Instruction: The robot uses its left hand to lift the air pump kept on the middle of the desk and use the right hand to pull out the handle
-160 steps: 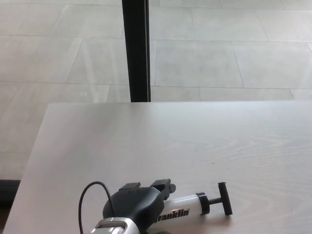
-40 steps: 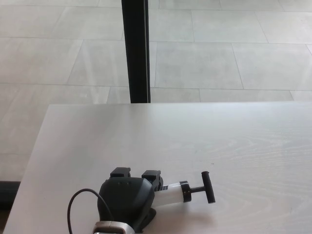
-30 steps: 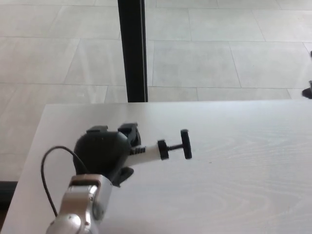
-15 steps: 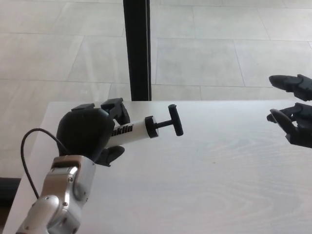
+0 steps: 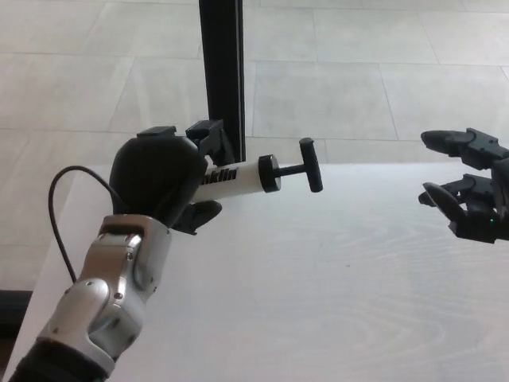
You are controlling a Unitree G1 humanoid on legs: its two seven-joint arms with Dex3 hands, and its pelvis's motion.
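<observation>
My left hand (image 5: 163,181) is shut on the air pump (image 5: 238,179), a white tube with black lettering, and holds it well above the desk (image 5: 342,286). The pump lies almost level, tilted slightly up to the right. Its black T-handle (image 5: 311,165) points right on a short black rod, close to the tube's black end cap. My right hand (image 5: 469,195) comes in at the right edge, open, with fingers spread toward the handle and a wide gap still between them.
A black upright post (image 5: 222,72) stands behind the desk's far edge, just behind the left hand. A black cable (image 5: 60,207) loops off my left wrist. Pale tiled floor lies beyond the desk.
The left hand closed on the pump and lifted it off the desk, rising up and rightward. The right hand came into view from the right, open, and edged left.
</observation>
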